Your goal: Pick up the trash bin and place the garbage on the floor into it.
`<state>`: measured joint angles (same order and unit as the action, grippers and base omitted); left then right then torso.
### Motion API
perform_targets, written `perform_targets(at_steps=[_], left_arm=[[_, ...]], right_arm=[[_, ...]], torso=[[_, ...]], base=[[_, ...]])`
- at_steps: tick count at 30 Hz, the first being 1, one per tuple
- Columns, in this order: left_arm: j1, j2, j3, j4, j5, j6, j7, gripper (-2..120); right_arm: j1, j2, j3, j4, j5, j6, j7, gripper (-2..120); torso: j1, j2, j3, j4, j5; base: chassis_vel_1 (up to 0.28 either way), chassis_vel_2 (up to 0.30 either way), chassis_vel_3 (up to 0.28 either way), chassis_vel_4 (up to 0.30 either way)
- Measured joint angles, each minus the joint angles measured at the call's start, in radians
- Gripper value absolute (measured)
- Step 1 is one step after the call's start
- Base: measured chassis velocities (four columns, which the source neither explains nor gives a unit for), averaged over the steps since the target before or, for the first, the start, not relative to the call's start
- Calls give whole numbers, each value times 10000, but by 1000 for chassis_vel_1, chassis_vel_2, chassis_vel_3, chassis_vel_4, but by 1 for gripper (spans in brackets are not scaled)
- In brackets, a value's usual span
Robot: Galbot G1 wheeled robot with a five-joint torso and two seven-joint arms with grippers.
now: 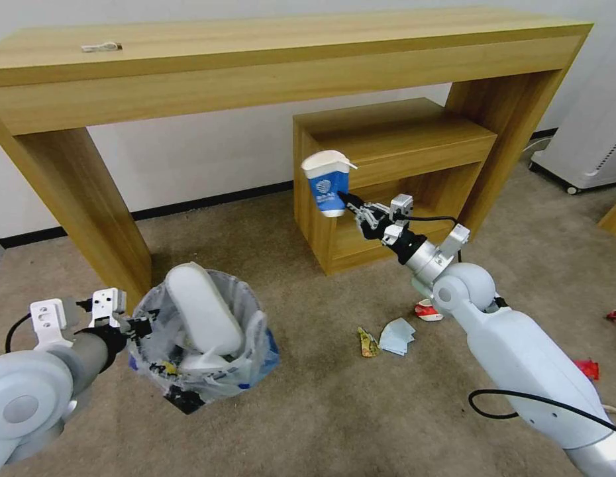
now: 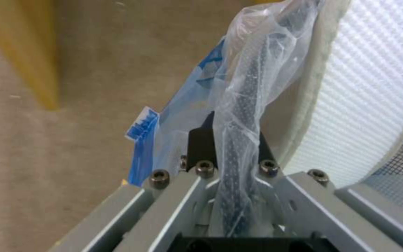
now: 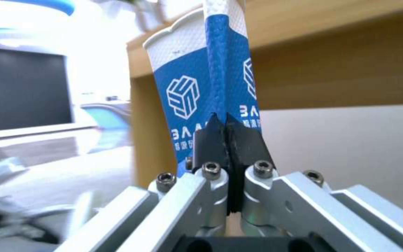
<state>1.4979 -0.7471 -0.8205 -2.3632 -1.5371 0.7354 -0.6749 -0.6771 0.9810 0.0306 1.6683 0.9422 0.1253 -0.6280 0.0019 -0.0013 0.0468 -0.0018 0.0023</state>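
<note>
The trash bin (image 1: 254, 361), black with a crinkly clear bag and a blue patch, is held at its rim by my left gripper (image 1: 148, 324), which is shut on it. In the left wrist view the gripper (image 2: 233, 134) pinches the bagged rim (image 2: 243, 91). White slippers (image 1: 201, 311) stick up out of the bin. My right gripper (image 1: 345, 197) is shut on the blue-white paper cup (image 1: 326, 180), raised in the air right of and above the bin. The right wrist view shows the cup (image 3: 187, 87) squashed between the jaws of that gripper (image 3: 227, 124). A pale blue mask (image 1: 396, 336), a wrapper (image 1: 368, 342) and a red-white crushed bowl (image 1: 427, 310) lie on the carpet.
A long wooden desk (image 1: 288, 46) spans the back, its left leg (image 1: 89, 205) close behind the bin. A low wooden shelf unit (image 1: 394, 152) stands just behind the raised cup. Red wrappers (image 1: 587, 368) lie at the far right. A white appliance (image 1: 589, 139) stands at the right edge.
</note>
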Motion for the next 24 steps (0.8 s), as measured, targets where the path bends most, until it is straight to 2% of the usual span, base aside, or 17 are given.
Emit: perform_targets(at_steps=[7,14,24], left_arm=[[-171,80,18,-489,-768,0,517,1],[-284,100,46,-694,-972,10,883,1],[-217,122,6,-702,-824,19,993,1]], right_arm=[[0,302,-749,-125,-48,316,-1214,0],[-55,521,-1444,-288,-582,440,-1594,0],[-401,692,-1977,-806,-1338,596,-1829,0]], torso=[[0,0,0,0,0],[0,0,0,0,-1],[0,0,0,0,-1]], base=[[0,0,0,0],[0,0,0,0],[0,0,0,0]])
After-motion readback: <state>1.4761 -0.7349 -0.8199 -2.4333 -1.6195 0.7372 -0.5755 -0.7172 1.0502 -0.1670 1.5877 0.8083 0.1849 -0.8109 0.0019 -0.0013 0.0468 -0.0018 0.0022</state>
